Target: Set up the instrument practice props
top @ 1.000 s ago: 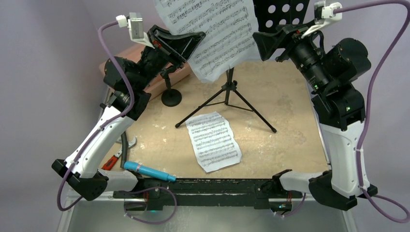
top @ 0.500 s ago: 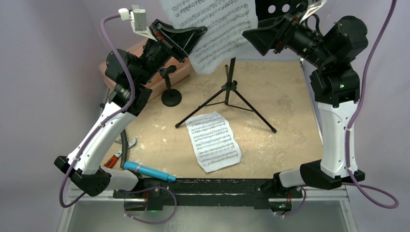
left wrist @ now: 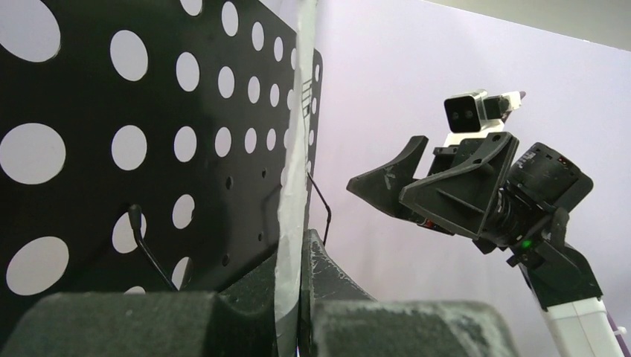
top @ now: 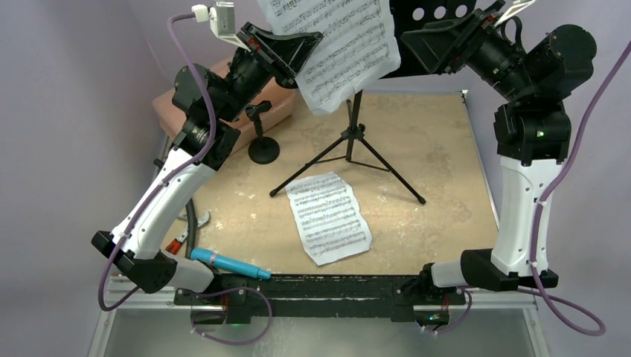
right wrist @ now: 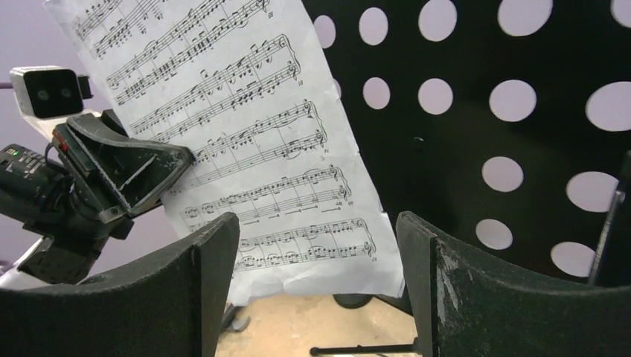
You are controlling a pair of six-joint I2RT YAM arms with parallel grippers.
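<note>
Where the stand's desk (right wrist: 446, 163) runs off-frame up top, left gripper (left wrist: 300, 251) clamps a sheet-music page (top: 342, 44) in front of it; right gripper (right wrist: 316, 230) gapes empty nearby; 2nd page (top: 329, 216) lies flat on table (top: 446, 163).

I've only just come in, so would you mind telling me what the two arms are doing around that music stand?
The left gripper is shut on the edge of a sheet-music page, holding it up by the perforated desk of the black music stand. The right gripper hangs open beside it, gripping nothing. A second page lies flat on the table. The blue microphone lies at the near edge, and the small mic stand by the pink box is empty.
</note>
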